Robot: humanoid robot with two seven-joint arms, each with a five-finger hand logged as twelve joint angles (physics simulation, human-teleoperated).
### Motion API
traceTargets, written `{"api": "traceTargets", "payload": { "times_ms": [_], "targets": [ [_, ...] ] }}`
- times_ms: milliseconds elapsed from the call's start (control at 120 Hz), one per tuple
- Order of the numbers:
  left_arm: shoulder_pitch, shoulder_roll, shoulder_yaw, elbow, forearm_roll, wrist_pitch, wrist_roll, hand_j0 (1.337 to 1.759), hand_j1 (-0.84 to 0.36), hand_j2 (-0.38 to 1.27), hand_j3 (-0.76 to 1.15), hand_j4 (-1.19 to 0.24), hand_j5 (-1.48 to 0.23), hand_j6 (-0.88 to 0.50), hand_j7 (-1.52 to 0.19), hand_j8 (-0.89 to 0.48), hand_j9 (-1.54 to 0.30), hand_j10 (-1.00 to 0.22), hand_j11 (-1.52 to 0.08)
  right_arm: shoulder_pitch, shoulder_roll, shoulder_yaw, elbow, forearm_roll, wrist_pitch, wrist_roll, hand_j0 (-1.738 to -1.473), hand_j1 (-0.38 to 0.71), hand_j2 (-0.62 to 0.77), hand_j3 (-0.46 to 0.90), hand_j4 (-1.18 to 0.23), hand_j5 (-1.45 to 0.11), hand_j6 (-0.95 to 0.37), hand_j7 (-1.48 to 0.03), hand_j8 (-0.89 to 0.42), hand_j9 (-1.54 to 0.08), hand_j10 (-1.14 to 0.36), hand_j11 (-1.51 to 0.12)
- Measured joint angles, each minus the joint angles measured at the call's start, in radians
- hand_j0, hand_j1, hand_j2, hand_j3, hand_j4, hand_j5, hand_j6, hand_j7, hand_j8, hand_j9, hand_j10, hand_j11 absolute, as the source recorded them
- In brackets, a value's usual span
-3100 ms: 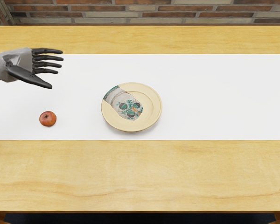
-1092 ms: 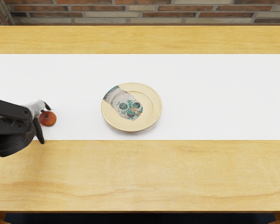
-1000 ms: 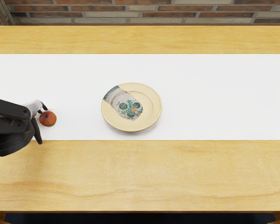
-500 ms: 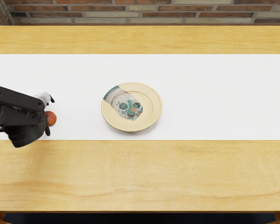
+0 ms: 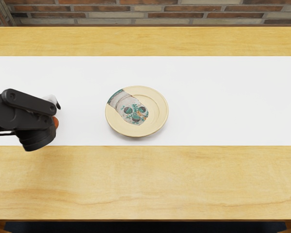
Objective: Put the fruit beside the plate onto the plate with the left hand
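A cream plate [image 5: 158,104] with a green pattern lies in the middle of the white runner. Left of it, only a thin red-orange sliver of the fruit [image 5: 56,124] shows on the runner. My dark left hand [image 5: 39,125] lies over the fruit and hides almost all of it. Its arm enters from the left edge. The fruit is about a hand's width from the plate's left rim. The right arm does not show.
The white runner [image 5: 223,97] crosses a light wooden table [image 5: 145,179] from side to side. A brick wall [image 5: 145,12] runs behind the far edge of the table.
My left hand came down from the back left to the fruit, then slid right over it, covering nearly all of it. The fruit and the plate stayed where they were.
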Motion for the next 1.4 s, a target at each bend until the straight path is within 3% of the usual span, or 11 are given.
{"api": "traceTargets", "payload": {
  "times_ms": [342,583,692,700,717,742,858,950,983,1183,1400],
  "targets": [
    [0.007,-0.026,0.010,0.016,-0.008,-0.001,0.011,1.657,-0.27,0.13,0.00,-0.52,-0.68,-0.52,-0.68,-0.51,-0.69,-0.52,-0.68,0.002,0.000,0.001,0.000,0.000,0.000,0.000,-1.658,-0.30,-0.01,0.00,-0.04,-0.05,-0.04,-0.05,-0.04,-0.05,-0.04,-0.05],
    [0.017,-0.023,0.020,0.019,0.011,-0.005,0.001,1.635,-0.26,0.10,0.04,-0.59,-0.72,-0.51,-0.79,-0.50,-0.77,-0.57,-0.77,0.003,0.000,0.001,0.001,0.000,0.000,0.000,-1.658,-0.30,-0.01,0.00,-0.04,-0.05,-0.04,-0.05,-0.04,-0.05,-0.04,-0.05],
    [0.025,-0.023,0.022,0.022,0.023,-0.005,-0.005,1.629,-0.26,-0.07,0.38,-0.64,-0.71,-0.43,-0.95,-0.51,-0.76,-0.59,-0.80,0.003,0.000,0.002,0.002,0.000,0.000,0.000,-1.658,-0.30,-0.01,0.00,-0.04,-0.05,-0.04,-0.05,-0.04,-0.05,-0.04,-0.05],
    [0.025,-0.023,0.022,0.022,0.020,-0.001,-0.017,1.651,-0.25,-0.04,0.39,-0.65,-0.69,-0.44,-0.93,-0.51,-0.61,-0.60,-0.80,0.003,0.000,0.002,0.002,0.000,0.000,0.000,-1.658,-0.30,-0.01,0.00,-0.04,-0.05,-0.04,-0.05,-0.04,-0.05,-0.04,-0.05],
    [0.027,-0.022,0.022,0.024,0.020,-0.001,-0.014,1.637,-0.27,-0.06,0.46,-0.66,-0.69,-0.43,-0.95,-0.44,-0.76,-0.59,-0.81,0.003,0.000,0.002,0.002,0.000,0.000,0.000,-1.658,-0.30,-0.01,0.00,-0.04,-0.05,-0.04,-0.05,-0.04,-0.05,-0.04,-0.05],
    [0.030,-0.022,0.022,0.025,0.024,-0.002,-0.014,1.634,-0.29,-0.06,0.54,-0.67,-0.70,-0.41,-0.99,-0.40,-0.84,-0.60,-0.81,0.003,0.000,0.002,0.003,0.000,0.000,0.000,-1.658,-0.30,-0.01,0.00,-0.04,-0.05,-0.04,-0.05,-0.04,-0.05,-0.04,-0.05],
    [0.030,-0.021,0.024,0.029,0.030,-0.009,-0.015,1.621,-0.35,0.07,0.60,-0.68,-0.70,-0.46,-0.98,-0.41,-0.84,-0.55,-0.87,0.003,0.000,0.002,0.002,0.000,0.000,0.000,-1.658,-0.30,-0.01,0.00,-0.04,-0.05,-0.04,-0.05,-0.04,-0.05,-0.04,-0.05],
    [0.030,-0.021,0.027,0.031,0.026,-0.010,-0.021,1.618,-0.35,0.08,0.61,-0.67,-0.73,-0.47,-0.97,-0.39,-0.92,-0.55,-0.91,0.003,0.000,0.002,0.003,0.000,0.000,0.000,-1.658,-0.30,-0.01,0.00,-0.04,-0.05,-0.04,-0.05,-0.04,-0.05,-0.04,-0.05],
    [0.029,-0.020,0.028,0.032,0.017,-0.008,-0.013,1.589,-0.35,0.07,0.62,-0.68,-0.77,-0.46,-1.01,-0.39,-0.93,-0.55,-0.92,0.003,0.000,0.002,0.003,0.000,0.000,0.000,-1.658,-0.30,-0.01,0.00,-0.04,-0.05,-0.04,-0.05,-0.04,-0.05,-0.04,-0.05],
    [-0.004,-0.019,0.047,0.030,-0.009,-0.001,0.024,1.620,-0.35,0.18,0.26,-0.69,-0.88,-0.52,-0.97,-0.41,-0.94,-0.56,-0.94,0.004,0.000,0.002,0.003,0.000,0.000,0.000,-1.658,-0.30,-0.01,0.00,-0.04,-0.05,-0.04,-0.05,-0.04,-0.05,-0.04,-0.05],
    [-0.060,-0.023,0.077,0.023,-0.014,-0.001,0.056,1.642,-0.33,0.28,0.09,-0.69,-0.92,-0.59,-0.94,-0.44,-0.93,-0.58,-0.93,0.004,0.000,0.002,0.004,0.000,0.000,0.000,-1.658,-0.30,-0.01,0.00,-0.04,-0.05,-0.04,-0.05,-0.04,-0.05,-0.04,-0.05]
  ]
}}
